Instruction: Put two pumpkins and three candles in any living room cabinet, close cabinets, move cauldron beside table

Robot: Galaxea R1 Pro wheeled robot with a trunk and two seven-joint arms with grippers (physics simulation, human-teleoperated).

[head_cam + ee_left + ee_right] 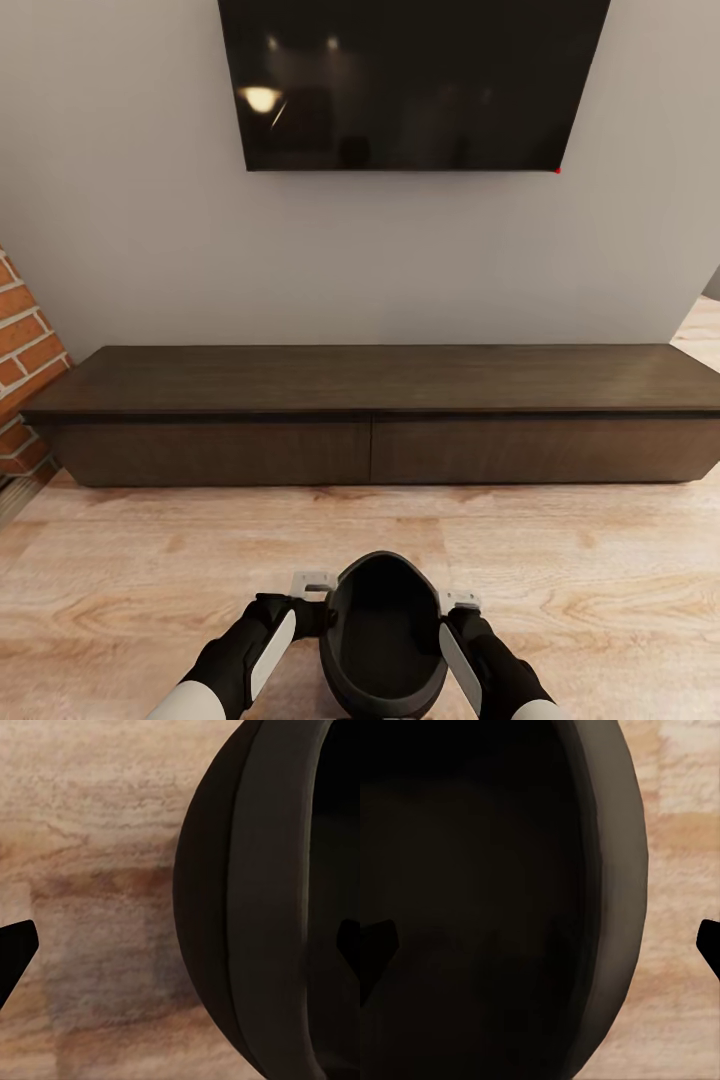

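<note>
The dark round cauldron (385,640) sits low in front of me, its mouth open and nothing inside. My left gripper (313,583) straddles the cauldron's (255,907) near-side wall, fingers spread wide and open. My right gripper (461,601) straddles the opposite wall of the cauldron (472,870), also open. The long dark-brown cabinet (370,450) stands ahead against the wall, with both drawer fronts shut and a bare top. The pumpkins, candles and table are out of view.
A black TV (410,80) hangs on the grey wall above the cabinet. A brick wall (25,370) juts in at the left end. Light wood floor (150,570) stretches between me and the cabinet.
</note>
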